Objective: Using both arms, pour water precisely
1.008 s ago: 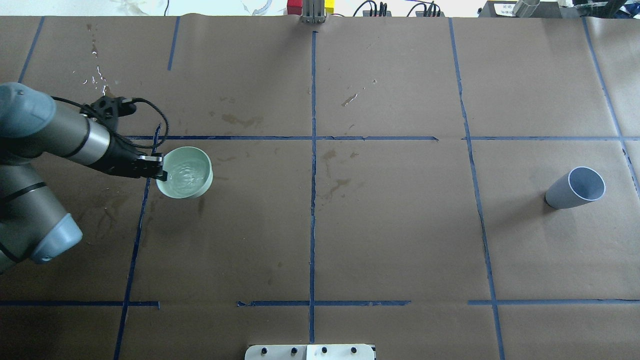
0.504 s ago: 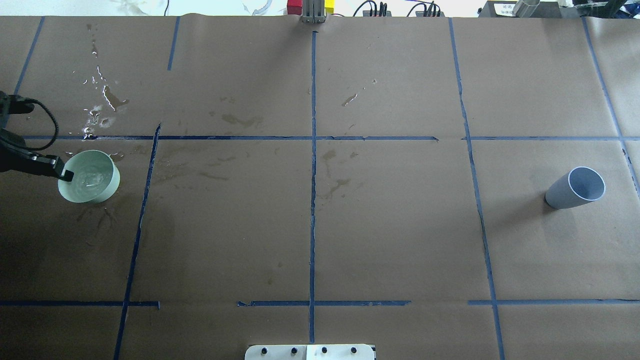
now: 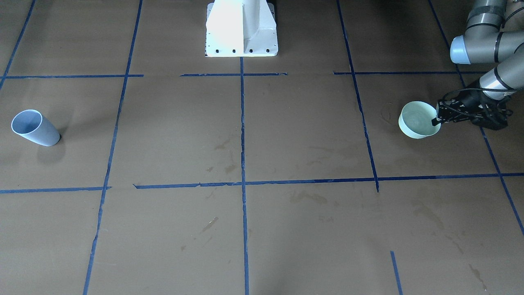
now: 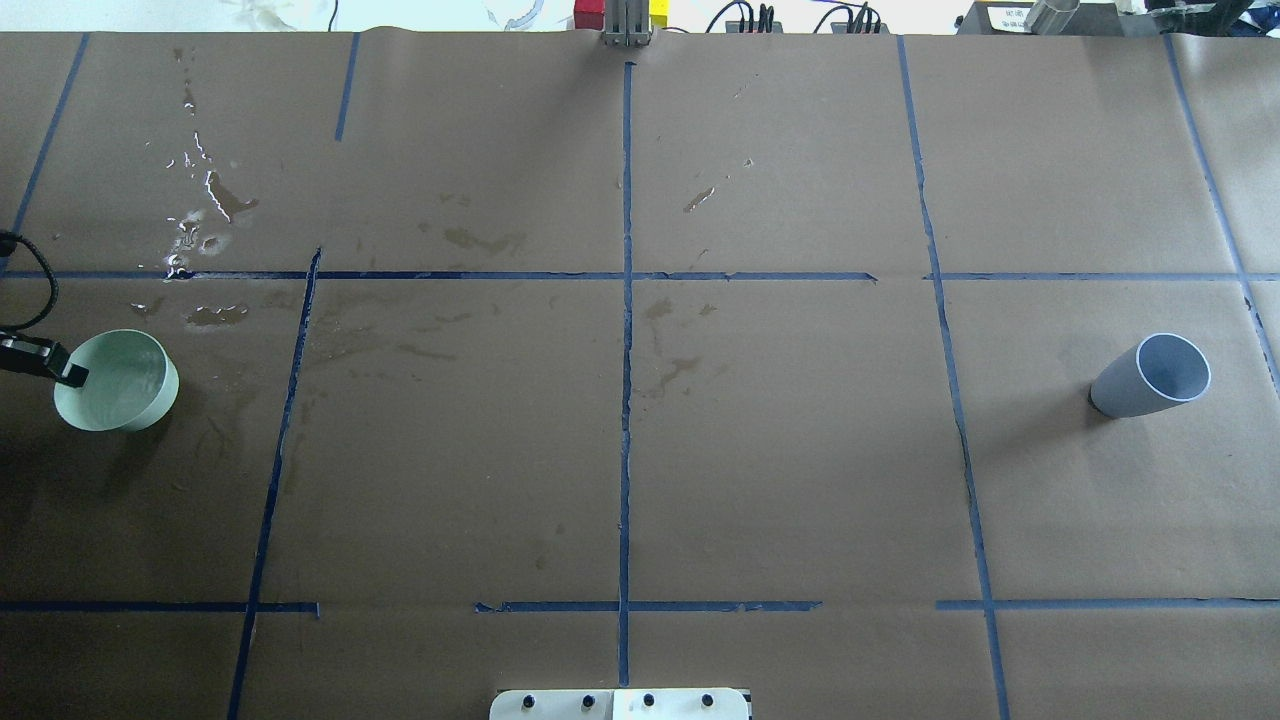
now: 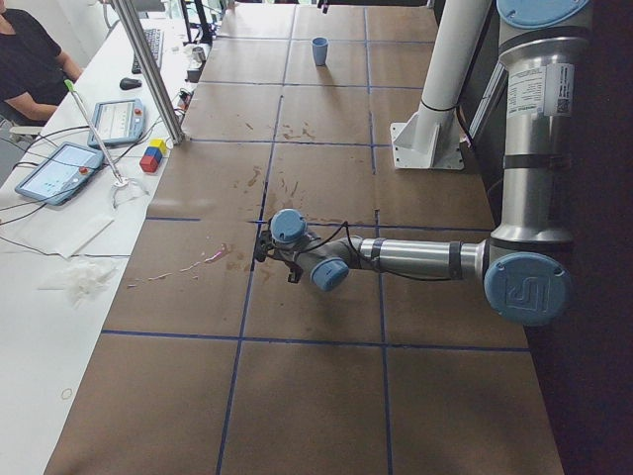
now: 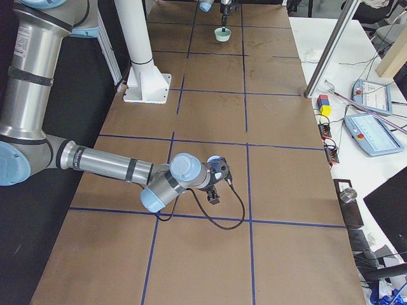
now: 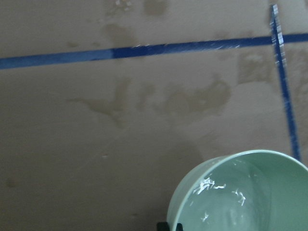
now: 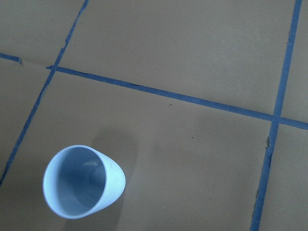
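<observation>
A pale green bowl (image 4: 118, 382) holding water (image 7: 236, 202) sits at the table's far left, and my left gripper (image 4: 62, 372) is shut on its rim. The front view shows the same bowl (image 3: 417, 119) with the gripper (image 3: 437, 120) at its side. A grey-blue cup (image 4: 1150, 378) stands empty at the far right; it also shows in the right wrist view (image 8: 82, 187). The right gripper (image 6: 218, 173) appears only in the right side view, close to the cup, and I cannot tell whether it is open or shut.
Wet splashes (image 4: 205, 215) lie on the brown paper behind the bowl. The white pedestal (image 3: 241, 28) stands at the robot's edge. A metal post (image 4: 625, 25) rises at the far edge. Tablets (image 5: 59, 168) and a seated person (image 5: 30, 59) are beside the table.
My left gripper has carried the green bowl leftward across the blue tape line to the table's left edge. The arm has mostly left the overhead view. The cup has not moved.
</observation>
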Action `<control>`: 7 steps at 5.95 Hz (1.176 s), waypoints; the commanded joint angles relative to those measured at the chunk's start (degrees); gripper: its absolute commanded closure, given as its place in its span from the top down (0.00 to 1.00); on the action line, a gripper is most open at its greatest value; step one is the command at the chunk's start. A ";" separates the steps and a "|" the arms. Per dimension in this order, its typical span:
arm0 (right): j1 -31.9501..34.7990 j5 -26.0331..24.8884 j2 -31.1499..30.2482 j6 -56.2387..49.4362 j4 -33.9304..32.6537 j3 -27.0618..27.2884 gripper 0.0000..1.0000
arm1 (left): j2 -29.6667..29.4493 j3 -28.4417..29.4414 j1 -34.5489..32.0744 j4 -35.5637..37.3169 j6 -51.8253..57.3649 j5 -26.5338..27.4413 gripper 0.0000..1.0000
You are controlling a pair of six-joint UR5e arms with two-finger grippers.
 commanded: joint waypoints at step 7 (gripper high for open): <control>-1.71 -0.71 -0.49 -0.65 -14.02 7.12 1.00 | 0.34 1.13 -7.96 -2.51 0.48 -6.34 1.00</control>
